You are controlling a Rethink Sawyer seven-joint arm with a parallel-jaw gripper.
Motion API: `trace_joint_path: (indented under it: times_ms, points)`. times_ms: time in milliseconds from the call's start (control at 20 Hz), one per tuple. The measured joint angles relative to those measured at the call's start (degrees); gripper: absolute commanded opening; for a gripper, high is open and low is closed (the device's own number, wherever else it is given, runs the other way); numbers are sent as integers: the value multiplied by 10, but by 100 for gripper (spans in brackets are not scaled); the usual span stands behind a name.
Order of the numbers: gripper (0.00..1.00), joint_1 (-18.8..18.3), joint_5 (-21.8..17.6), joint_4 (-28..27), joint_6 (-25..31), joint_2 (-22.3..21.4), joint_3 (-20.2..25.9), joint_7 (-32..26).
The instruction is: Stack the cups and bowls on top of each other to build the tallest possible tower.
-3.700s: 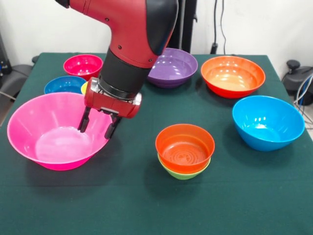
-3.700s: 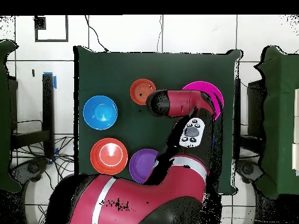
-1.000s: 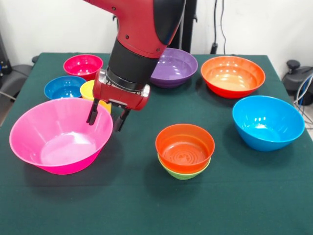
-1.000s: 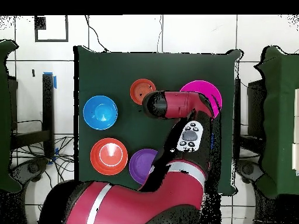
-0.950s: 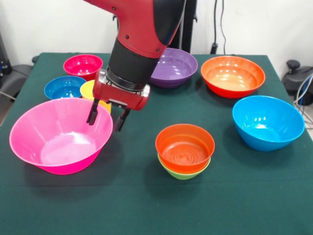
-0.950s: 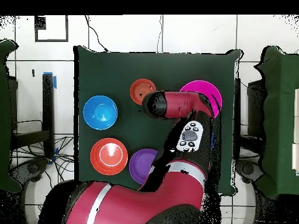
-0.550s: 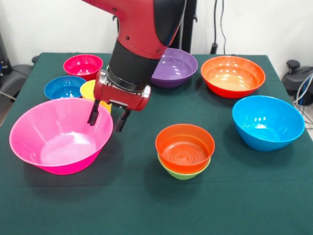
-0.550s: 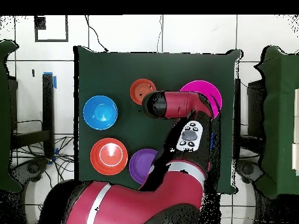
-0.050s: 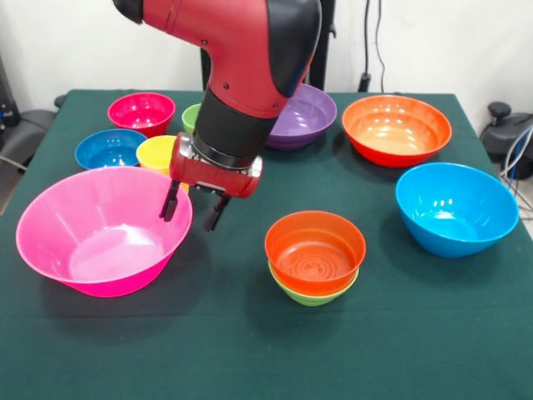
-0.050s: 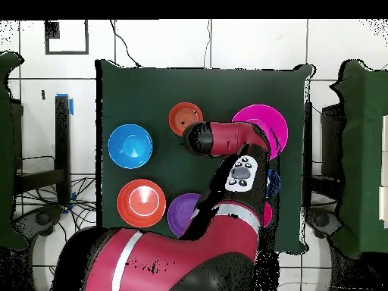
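My gripper [image 9: 191,215] is open, one finger inside and one outside the right rim of the large pink bowl [image 9: 92,237]; the arm hides it in the overhead view. The tower is a small orange-red bowl [image 9: 315,250] nested in a small light-green bowl [image 9: 311,296], right of the gripper. A yellow cup [image 9: 156,152] and a green cup [image 9: 191,117] stand behind the gripper, partly hidden by the arm. Also on the cloth are the light blue [image 9: 456,208], large orange [image 9: 396,129], purple [image 9: 304,112], magenta-red [image 9: 141,111] and dark blue [image 9: 108,148] bowls.
The green cloth covers the table [image 9: 250,350]. From overhead, the arm [image 10: 227,140] covers part of the pink bowl [image 10: 267,117] and purple bowl [image 10: 180,214]; the light blue bowl [image 10: 129,146] and large orange bowl [image 10: 141,202] show whole.
The gripper has shifted a little right and down along the pink bowl's right rim, still open. The arm's move has uncovered the green cup behind it.
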Motion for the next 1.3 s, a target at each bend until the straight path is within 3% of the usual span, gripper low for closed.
trace_joint_path:
  times_ms: [500, 550, 1300]
  points:
    - [100, 25, 0, -7, 0, 27, -17, 0]
    - [0, 30, 0, -8, 0, 31, -25, 0]
    - [0, 33, -6, -26, 0, 32, -52, 0]
